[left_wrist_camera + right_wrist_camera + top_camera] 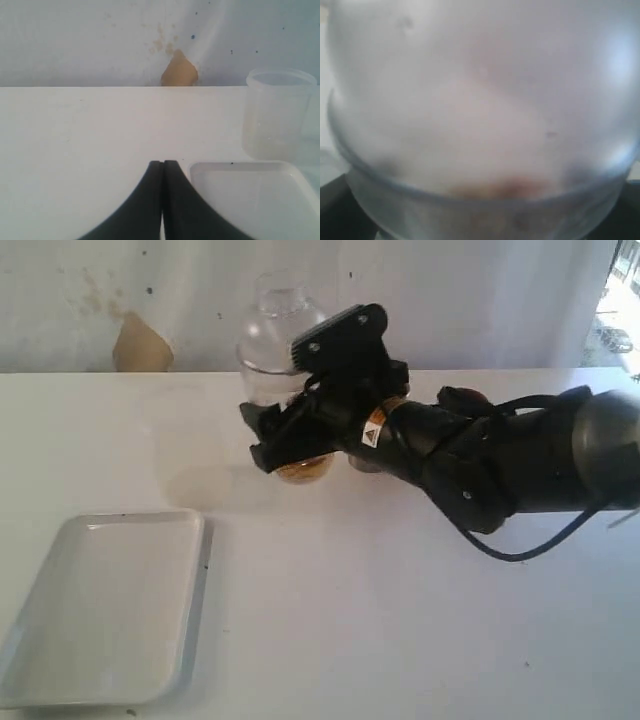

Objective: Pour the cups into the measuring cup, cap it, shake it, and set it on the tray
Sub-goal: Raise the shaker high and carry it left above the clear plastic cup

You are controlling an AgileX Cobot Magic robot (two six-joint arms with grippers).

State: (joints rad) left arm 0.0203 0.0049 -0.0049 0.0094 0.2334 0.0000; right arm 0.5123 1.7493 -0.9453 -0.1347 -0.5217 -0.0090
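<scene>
The clear measuring cup (268, 365) carries its dome lid (282, 302) near the table's back edge. My right gripper (255, 436) reaches in from the right and is shut on the cup's lower body. In the right wrist view the cup's wall (480, 215) spans from one dark finger (337, 217) to the other, with the lid (480, 85) blurred above. The measuring cup's amber contents show just under the gripper, and part of the steel tumbler (365, 462) under the wrist. The white tray (100, 610) lies front left. My left gripper (163, 163) is shut and empty beside the tray (240, 200).
In the left wrist view a clear open-topped plastic container (277, 117) stands past the tray's far rim. A brown patch (140, 345) marks the white back wall. The right arm's cable (520, 552) hangs over the table at the right.
</scene>
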